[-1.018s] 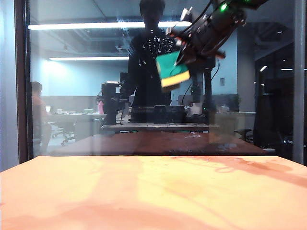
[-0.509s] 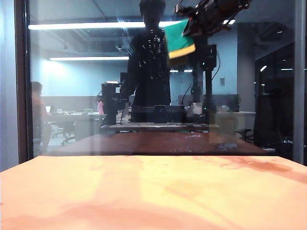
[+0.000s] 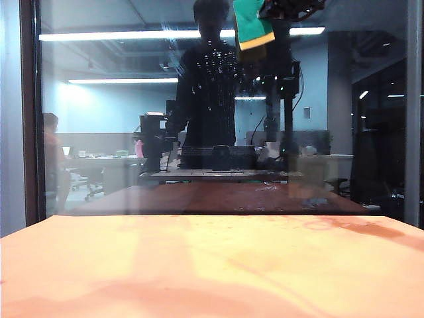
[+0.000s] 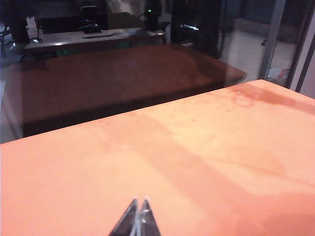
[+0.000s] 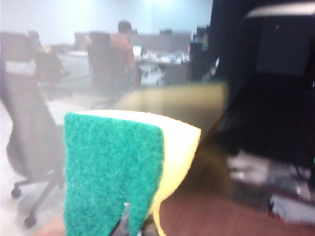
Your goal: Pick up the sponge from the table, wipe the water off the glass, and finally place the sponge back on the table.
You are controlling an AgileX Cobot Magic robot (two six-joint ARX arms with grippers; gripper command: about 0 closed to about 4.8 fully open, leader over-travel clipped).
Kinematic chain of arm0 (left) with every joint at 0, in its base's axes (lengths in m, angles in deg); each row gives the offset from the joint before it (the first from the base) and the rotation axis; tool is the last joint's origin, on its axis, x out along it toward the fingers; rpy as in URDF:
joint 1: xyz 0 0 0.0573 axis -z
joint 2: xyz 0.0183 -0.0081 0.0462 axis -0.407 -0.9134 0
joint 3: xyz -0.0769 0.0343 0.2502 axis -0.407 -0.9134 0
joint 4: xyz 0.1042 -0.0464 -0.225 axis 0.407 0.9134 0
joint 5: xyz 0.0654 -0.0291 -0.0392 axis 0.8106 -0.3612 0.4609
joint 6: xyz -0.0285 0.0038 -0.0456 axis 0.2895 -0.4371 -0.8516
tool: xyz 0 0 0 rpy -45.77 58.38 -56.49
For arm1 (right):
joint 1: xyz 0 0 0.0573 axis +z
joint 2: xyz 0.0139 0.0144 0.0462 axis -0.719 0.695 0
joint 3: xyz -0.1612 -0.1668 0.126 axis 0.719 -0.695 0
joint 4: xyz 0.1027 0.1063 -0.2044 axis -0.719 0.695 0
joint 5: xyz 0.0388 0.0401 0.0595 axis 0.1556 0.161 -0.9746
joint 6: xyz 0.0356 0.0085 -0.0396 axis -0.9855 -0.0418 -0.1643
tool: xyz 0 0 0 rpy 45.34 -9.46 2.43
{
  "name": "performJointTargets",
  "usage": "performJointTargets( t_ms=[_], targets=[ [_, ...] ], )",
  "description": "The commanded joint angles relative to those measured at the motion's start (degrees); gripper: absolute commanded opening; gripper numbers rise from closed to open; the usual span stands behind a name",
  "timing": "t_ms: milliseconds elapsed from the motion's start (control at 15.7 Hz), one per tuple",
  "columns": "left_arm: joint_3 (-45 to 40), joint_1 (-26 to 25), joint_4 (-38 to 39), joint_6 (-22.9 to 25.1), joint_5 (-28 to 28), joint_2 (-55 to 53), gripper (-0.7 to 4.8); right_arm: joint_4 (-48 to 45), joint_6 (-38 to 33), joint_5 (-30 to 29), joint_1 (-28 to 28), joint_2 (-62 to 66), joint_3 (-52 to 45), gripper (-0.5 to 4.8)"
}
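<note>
Exterior view: the right gripper (image 3: 273, 12) sits at the top edge of frame, right of centre, high above the broad matte orange-tan table (image 3: 212, 265). Its jaws are clamped on the small rectangular sponge with a dark green scouring face and a pale yellow foam layer (image 3: 252, 25). The sponge hangs tilted, green face toward the camera, foam strip along its lower edge, up against or just in front of the large upright transparent glass pane with a dark vertical frame edge (image 3: 119, 119); actual contact cannot be told. Tiny whitish water droplets (image 3: 213, 63) speckle the glass just left of the sponge.

Right wrist view: sponge (image 5: 123, 172) fills the near field, green layer beside the yellow foam, gripper fingertips (image 5: 129, 223) pinched on its near edge. Background is blurred.

Left wrist view: left gripper (image 4: 137, 216) hovers low over bare table (image 4: 206, 162), well apart from the sponge. Its two tips meet, holding nothing.
</note>
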State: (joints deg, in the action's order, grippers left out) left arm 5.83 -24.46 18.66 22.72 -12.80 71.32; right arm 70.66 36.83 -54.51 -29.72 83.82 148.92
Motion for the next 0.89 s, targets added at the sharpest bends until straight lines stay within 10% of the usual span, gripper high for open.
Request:
performJointTargets(
  t_ms=[64,891],
  targets=[
    [0.2,0.0,-0.8,0.2,0.0,-0.1,-0.06,-0.5,0.3,0.0,0.1,3.0,4.1,-0.09],
    [0.2,0.0,-0.8,0.2,0.0,-0.1,-0.06,16.5,6.1,7.0,-0.4,14.0,5.6,-0.09]
  ],
)
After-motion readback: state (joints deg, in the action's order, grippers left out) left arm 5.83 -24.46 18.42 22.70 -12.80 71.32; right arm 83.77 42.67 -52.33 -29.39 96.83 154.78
